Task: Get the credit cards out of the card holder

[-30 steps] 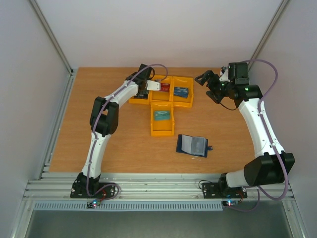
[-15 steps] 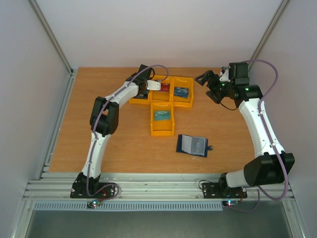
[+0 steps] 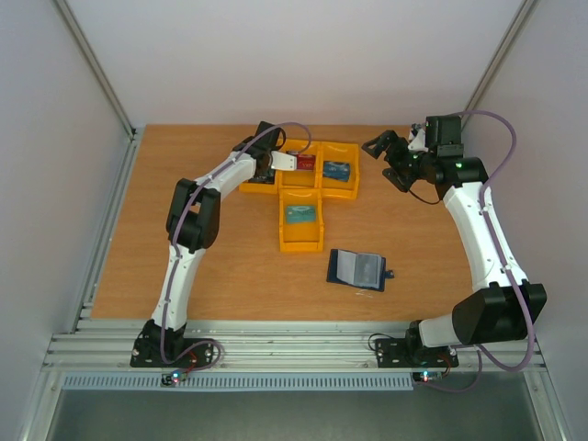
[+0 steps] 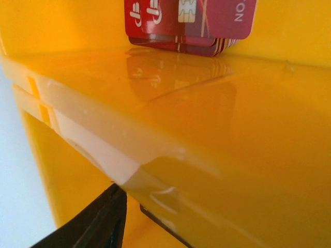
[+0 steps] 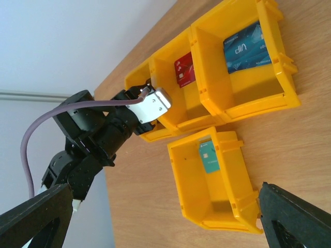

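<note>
Your right gripper [image 5: 166,187] gapes empty, your left gripper [image 3: 287,160] I cannot tell; the thin red plastic credit cards [image 4: 189,26] look stiff and slick, so pinch an edge.

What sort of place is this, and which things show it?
Probably a robot lab test cell: left arm and right arm bolted at the edge of a wooden table, plain white walls enclosing it, yellow bins holding cards.

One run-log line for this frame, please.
left gripper at leftmost bin, jaws unclear | right gripper raised, open, empty | card holder open on table | VIP card, teal card in yellow bins
</note>
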You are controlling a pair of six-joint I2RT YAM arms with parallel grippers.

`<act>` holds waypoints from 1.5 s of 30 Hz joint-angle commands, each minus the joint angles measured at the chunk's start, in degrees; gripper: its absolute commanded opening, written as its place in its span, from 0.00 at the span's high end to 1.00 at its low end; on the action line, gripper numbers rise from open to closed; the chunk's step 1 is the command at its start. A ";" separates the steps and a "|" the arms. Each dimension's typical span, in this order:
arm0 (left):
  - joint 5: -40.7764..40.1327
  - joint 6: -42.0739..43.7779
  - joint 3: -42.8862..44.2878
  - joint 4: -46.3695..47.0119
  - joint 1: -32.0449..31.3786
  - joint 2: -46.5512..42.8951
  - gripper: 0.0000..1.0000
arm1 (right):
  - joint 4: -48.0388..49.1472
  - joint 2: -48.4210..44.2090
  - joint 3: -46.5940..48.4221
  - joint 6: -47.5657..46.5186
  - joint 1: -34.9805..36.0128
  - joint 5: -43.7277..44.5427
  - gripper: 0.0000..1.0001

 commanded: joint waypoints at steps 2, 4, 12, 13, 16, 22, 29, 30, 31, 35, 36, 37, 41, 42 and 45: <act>1.26 -0.33 1.40 -0.50 -0.18 -1.34 0.52 | -0.65 -0.71 -0.14 -1.22 -0.56 -0.61 0.02; 1.23 -0.60 2.02 -0.75 -0.18 -1.69 0.48 | -0.96 -0.83 0.01 -1.54 -0.64 -0.54 0.02; 1.76 -3.76 4.11 -2.31 -0.18 -6.25 0.37 | -8.57 -0.56 3.42 -7.62 -0.78 3.30 0.01; 2.05 -4.64 4.01 -2.91 -0.18 -7.38 0.35 | -10.69 -0.33 3.97 -8.89 -0.74 4.19 0.01; 2.39 -7.80 3.75 -4.99 -0.19 -11.47 0.28 | -17.00 -0.19 4.11 -12.46 -0.74 7.68 0.01; 3.37 -15.84 -0.60 -8.44 -0.20 -20.32 0.15 | -18.58 -2.41 -5.29 -12.79 -0.09 10.98 0.07; 11.66 -35.60 1.75 -24.42 -0.18 -29.09 0.12 | -16.98 -0.33 -18.91 -9.06 6.77 19.22 0.11; 14.25 -39.00 0.77 -25.84 -0.18 -30.86 0.12 | -16.69 -0.02 -20.52 -8.54 8.03 20.34 0.10; 16.83 -42.60 -0.37 -27.20 -0.18 -32.78 0.12 | -16.40 0.47 -22.02 -7.68 9.26 21.16 0.09; 24.36 -52.04 -2.92 -33.00 -0.18 -37.31 0.11 | -14.78 3.24 -26.44 -5.77 13.79 23.61 0.08; 25.86 -53.60 -4.00 -33.77 -0.18 -38.33 0.11 | -14.54 4.06 -26.92 -5.46 14.76 24.46 0.08; 27.18 -55.54 -5.24 -34.04 -0.18 -39.41 0.11 | -14.35 5.06 -27.29 -5.26 15.76 25.20 0.08; 31.12 -60.43 -9.79 -34.35 -0.18 -42.88 0.11 | -13.29 9.54 -28.00 -4.39 18.57 26.78 0.06; 31.73 -61.25 -10.58 -34.61 -0.18 -43.46 0.11 | -12.92 10.65 -28.22 -4.12 18.75 26.68 0.05; 32.28 -62.40 -13.14 -34.06 -0.18 -45.08 0.11 | -10.86 12.45 -29.48 -3.65 19.01 25.56 0.06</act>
